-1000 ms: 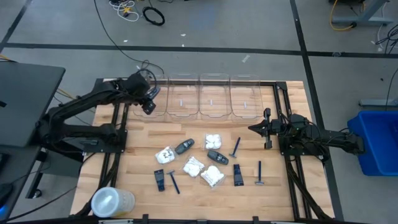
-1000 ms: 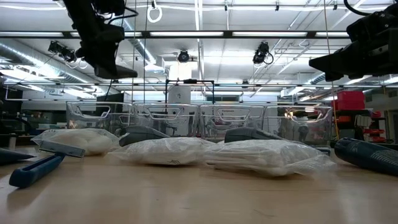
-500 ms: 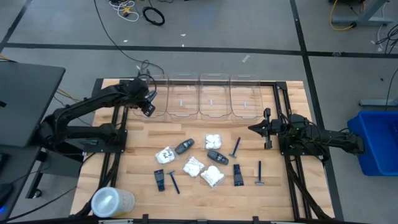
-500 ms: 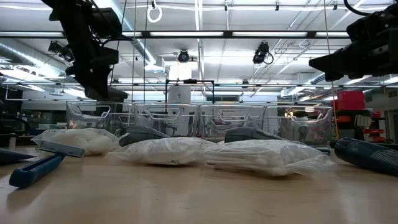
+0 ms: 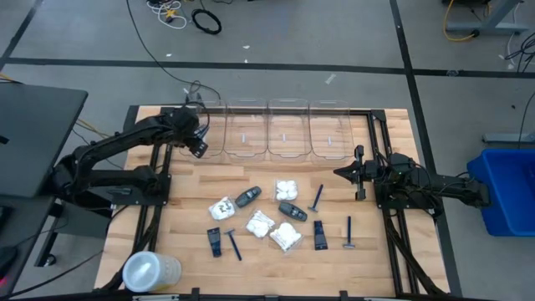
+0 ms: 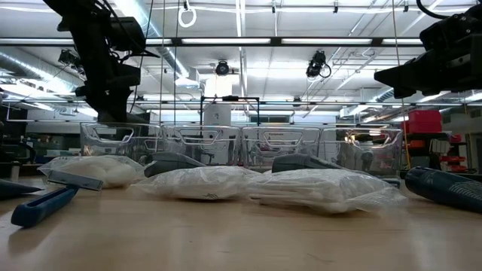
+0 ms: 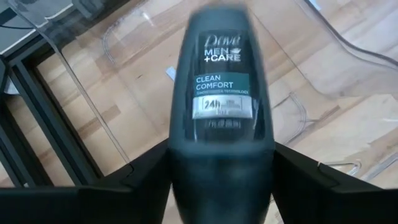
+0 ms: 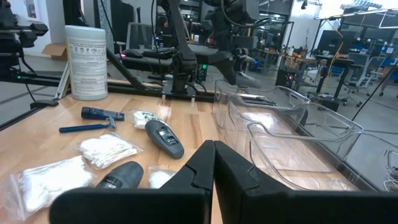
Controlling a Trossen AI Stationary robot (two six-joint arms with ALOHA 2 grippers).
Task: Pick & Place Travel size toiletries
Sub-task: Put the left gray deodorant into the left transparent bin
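Task progress: early by my judgement; only one toiletry is off the table, and the clear bins [image 5: 287, 132] along the 12 o'clock edge look empty of toiletries as far as the high view shows
Item in hand: a dark grey Dove Men+Care deodorant [image 7: 221, 93] sits between the fingers of the left gripper [image 5: 196, 144]; the left wrist view shows it label side on above the floor of the leftmost bin [image 7: 298, 93]
Left gripper: at about 10 o'clock on the table, over the leftmost bin; its fingers flank the deodorant's base, but I cannot tell whether they grip it or have let go
Right gripper [image 5: 358, 173]: waits at about 3 o'clock, fingers pressed together, holding nothing
Left on the table: two more grey deodorants [image 5: 247, 197], four white crinkly packets [image 5: 287, 189], two small black tubes [image 5: 215, 241] and three blue razors [image 5: 317, 197], clustered from centre towards 6 o'clock
Not part of the job: a large translucent round container [image 5: 150, 271] at 7 o'clock
Change from earlier frame: the left gripper has sunk lower over the leftmost bin; the right arm and the table items have not moved
Remaining: deposit this deodorant, then sort about eleven more items
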